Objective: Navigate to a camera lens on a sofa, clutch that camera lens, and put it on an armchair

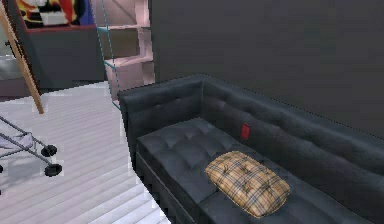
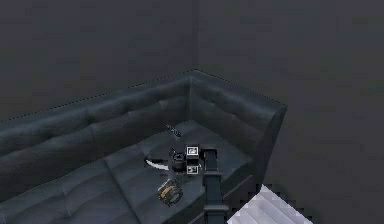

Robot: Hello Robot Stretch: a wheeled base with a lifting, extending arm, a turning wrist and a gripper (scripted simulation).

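A dark leather sofa [image 2: 90, 140] runs across the arm side view, with its corner at the right. My arm [image 2: 212, 195] rises from the bottom edge, and its two white marker squares [image 2: 192, 153] stand over the seat. The gripper [image 2: 170, 159] reaches left of them above the seat cushion. A pale flat thing [image 2: 153, 163] lies at its fingers, so I cannot tell whether it holds anything. A small round dark-and-tan thing [image 2: 170, 191], perhaps the camera lens, lies on the seat just below the gripper. A thin dark stick-like thing [image 2: 175, 130] lies farther back.
In the forward view the same kind of dark sofa [image 1: 180, 140] carries a plaid cushion [image 1: 248, 183] and a small red mark [image 1: 246, 131] on its backrest. A pale shelf unit [image 1: 128, 45], a wooden easel [image 1: 25, 60] and a wheeled tube frame [image 1: 35, 150] stand on light floor at the left.
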